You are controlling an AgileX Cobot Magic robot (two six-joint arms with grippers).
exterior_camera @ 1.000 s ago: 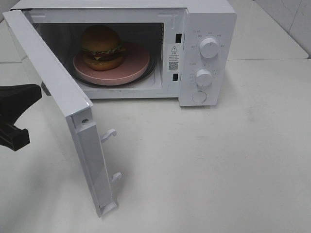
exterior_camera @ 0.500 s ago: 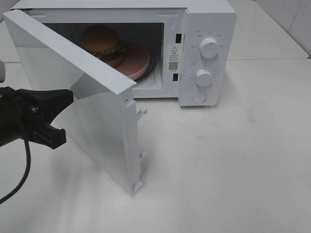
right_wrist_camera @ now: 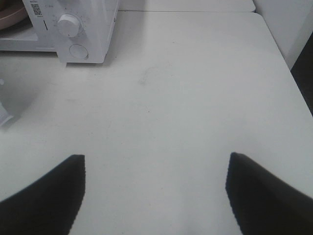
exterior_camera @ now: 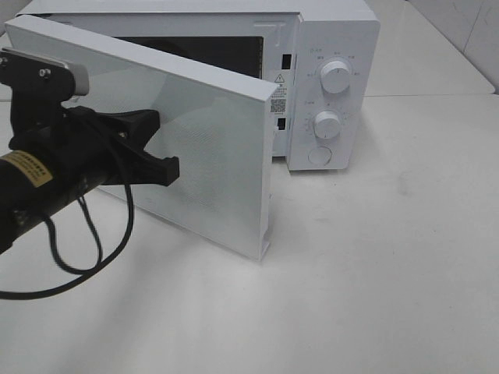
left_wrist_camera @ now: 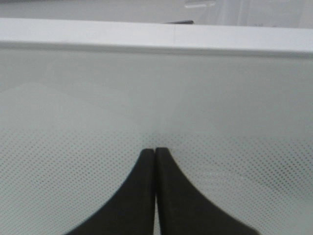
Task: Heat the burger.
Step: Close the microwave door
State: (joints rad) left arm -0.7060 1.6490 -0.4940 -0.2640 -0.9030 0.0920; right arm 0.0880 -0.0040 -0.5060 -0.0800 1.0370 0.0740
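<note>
At the boxy microwave [exterior_camera: 343, 35] on the flat white table [exterior_camera: 374, 273], the black left claw [exterior_camera: 167, 168], pinched tight and empty, touched the smooth dotted door [exterior_camera: 218, 156], which had swung nearer closed than before and hid the burger, while the right claw [right_wrist_camera: 155, 159] was spread wide, empty.

place: kitchen-like test bench | signs: white microwave [exterior_camera: 343, 47] on white table [exterior_camera: 374, 257]; tiled wall [exterior_camera: 468, 23]
</note>
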